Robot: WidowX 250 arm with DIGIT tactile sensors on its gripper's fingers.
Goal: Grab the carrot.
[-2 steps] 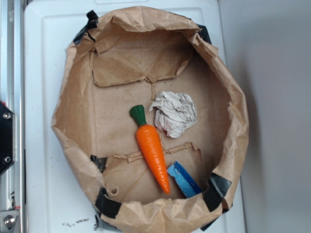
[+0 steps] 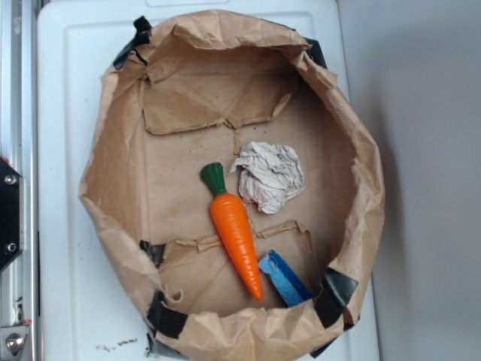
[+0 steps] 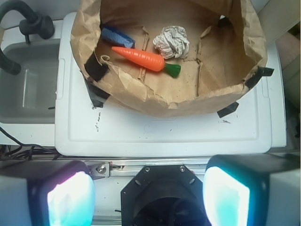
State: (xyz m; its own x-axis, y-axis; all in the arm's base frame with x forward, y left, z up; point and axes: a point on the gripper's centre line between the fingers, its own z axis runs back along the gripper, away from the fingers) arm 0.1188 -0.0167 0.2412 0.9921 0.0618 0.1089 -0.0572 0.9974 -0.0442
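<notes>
The carrot [image 2: 234, 230], glossy orange with a dark green stem cap, lies on the floor of a brown paper basin [image 2: 113, 180], its tip pointing toward the lower right. In the wrist view the carrot [image 3: 141, 58] lies far off inside the basin [image 3: 155, 96]. My gripper [image 3: 148, 197] is open, its two pale glowing pads wide apart with nothing between them, well short of the basin and over the metal rail. The gripper does not show in the exterior view.
A crumpled paper ball [image 2: 269, 175] sits just right of the carrot's stem. A small blue flat piece [image 2: 284, 277] lies by the carrot's tip. The basin stands on a white lid [image 2: 60, 113], taped with black tape. A grey tub [image 3: 28, 80] is at the left.
</notes>
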